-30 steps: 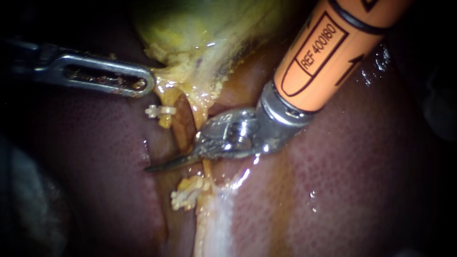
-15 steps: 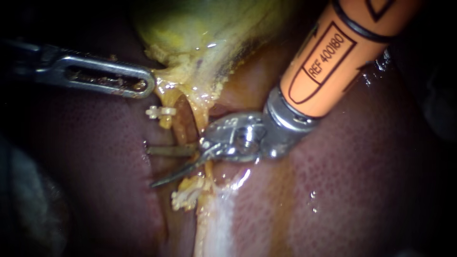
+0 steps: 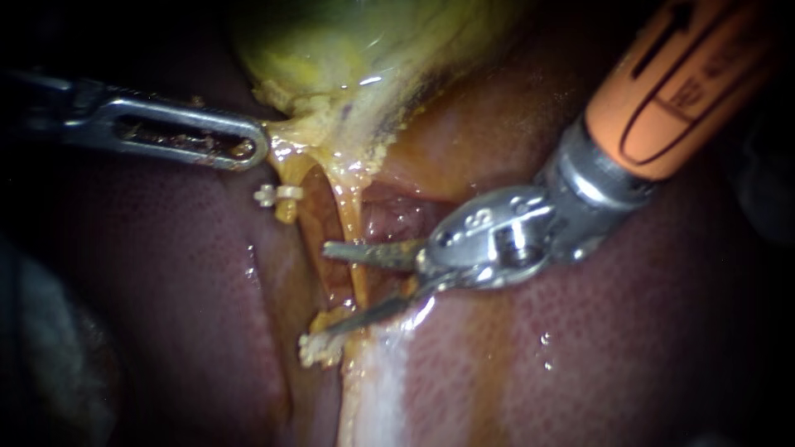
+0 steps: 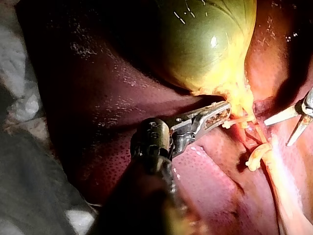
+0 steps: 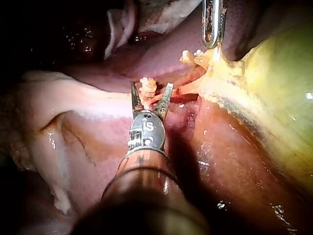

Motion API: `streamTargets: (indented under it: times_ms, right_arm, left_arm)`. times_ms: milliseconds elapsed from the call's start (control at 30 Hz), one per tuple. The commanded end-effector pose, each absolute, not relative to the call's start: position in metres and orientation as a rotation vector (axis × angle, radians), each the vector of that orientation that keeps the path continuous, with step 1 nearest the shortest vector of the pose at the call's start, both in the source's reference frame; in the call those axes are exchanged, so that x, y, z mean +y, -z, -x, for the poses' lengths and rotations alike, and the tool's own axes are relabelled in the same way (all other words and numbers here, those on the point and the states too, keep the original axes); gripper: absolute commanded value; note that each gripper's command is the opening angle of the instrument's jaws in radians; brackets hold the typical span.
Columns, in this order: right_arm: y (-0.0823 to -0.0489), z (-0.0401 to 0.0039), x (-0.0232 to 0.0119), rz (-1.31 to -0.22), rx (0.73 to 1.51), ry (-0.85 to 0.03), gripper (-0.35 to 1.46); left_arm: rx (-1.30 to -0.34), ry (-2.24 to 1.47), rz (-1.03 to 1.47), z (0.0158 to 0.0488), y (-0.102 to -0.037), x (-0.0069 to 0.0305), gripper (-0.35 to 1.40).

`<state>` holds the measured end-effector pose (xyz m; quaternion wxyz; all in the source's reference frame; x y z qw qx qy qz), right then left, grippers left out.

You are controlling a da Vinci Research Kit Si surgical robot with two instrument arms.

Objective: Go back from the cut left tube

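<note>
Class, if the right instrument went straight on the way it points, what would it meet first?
Probably the yellow tube crossing the gap between the right instrument's open jaws, then the liver beyond. Depth is unclear, so it might pass over the tube.

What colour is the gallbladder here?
The gallbladder is glossy yellow-green, paler yellow toward its neck; the left wrist view shows it best.

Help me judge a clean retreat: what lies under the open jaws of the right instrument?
Under the right instrument, jaws open, lie a yellowish strand and the red liver. A white clip sits just past the lower blade's tip. Whatever lies directly beneath the blades is covered.
</note>
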<state>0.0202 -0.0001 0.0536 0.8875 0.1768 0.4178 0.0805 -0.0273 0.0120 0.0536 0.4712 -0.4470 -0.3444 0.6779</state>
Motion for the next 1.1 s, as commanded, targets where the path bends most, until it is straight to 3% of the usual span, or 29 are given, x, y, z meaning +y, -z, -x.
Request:
streamTargets:
  times_ms: [33,533,800,1100]
  right_arm:
    - [-0.0535,-0.0195,0.0,-0.36,0.859,-0.166,1.45]
    - [-0.0539,-0.0095,0.0025,-0.348,0.835,-0.184,1.45]
    - [-0.0537,-0.0084,0.003,-0.34,0.827,-0.211,1.45]
    - [-0.0536,-0.0083,0.003,-0.34,0.827,-0.211,1.45]
  left_arm:
    - [-0.843,-1.66,1.095,0.0273,-0.0536,0.0119,-0.35]
    - [-0.841,-1.661,1.095,0.0274,-0.0538,0.0118,-0.35]
    - [-0.834,-1.662,1.097,0.028,-0.0543,0.0114,-0.35]
    - [-0.842,-1.677,1.111,0.0309,-0.0568,0.0102,-0.35]
